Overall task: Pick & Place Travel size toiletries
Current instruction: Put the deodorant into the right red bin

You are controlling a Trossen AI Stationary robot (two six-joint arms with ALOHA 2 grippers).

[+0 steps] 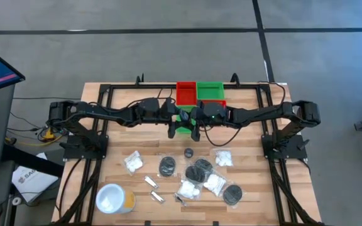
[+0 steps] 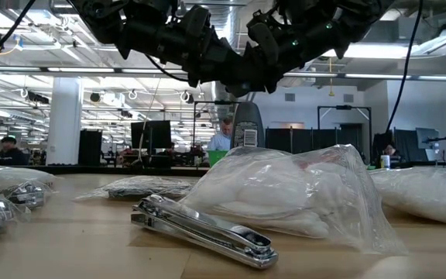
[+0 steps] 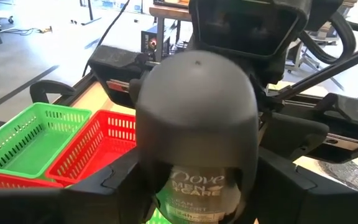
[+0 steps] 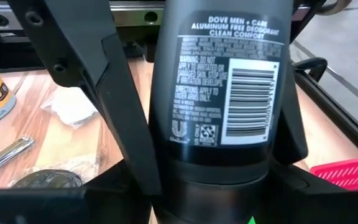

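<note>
1. The left pincer [image 3: 194, 186] is letting go of the deodorant [image 3: 197, 124], which is seen cap-first in the left wrist view between the two fingers [image 3: 110, 180].
2. The right pincer [image 4: 219, 180] is clamped on the same deodorant [image 4: 225, 81]; its label and barcode are seen in the right wrist view.
3. In the high view both pincers, left [image 1: 172, 122] and right [image 1: 195, 123], are met at the middle of the bench [image 1: 99, 125], just in front of the bins.
4. In the low view another deodorant [image 2: 247, 128] is stood upright on the bench, under the two joined arms.
5. A red bin [image 1: 185, 93] and a green bin [image 1: 210, 91] are set side by side at the far edge; another green bin [image 1: 182, 129] is partly hidden beneath the pincers.
6. Nearer the front, white packets [image 1: 133, 163] are spread over the bench, with more [image 1: 215, 183] to the right.
7. Black discs [image 1: 168, 166] are laid among them, one [image 1: 232, 194] at the right.
8. Two silver nail clippers [image 1: 151, 182] are laid left of centre.
9. A small dark bottle [image 1: 188, 152] is stood just in front of the pincers.
10. A white tub [image 1: 113, 198] is placed at the front left corner.
11. In the low view a metal clipper [image 2: 204, 230] is laid touching a packet [image 2: 277, 194].
</note>
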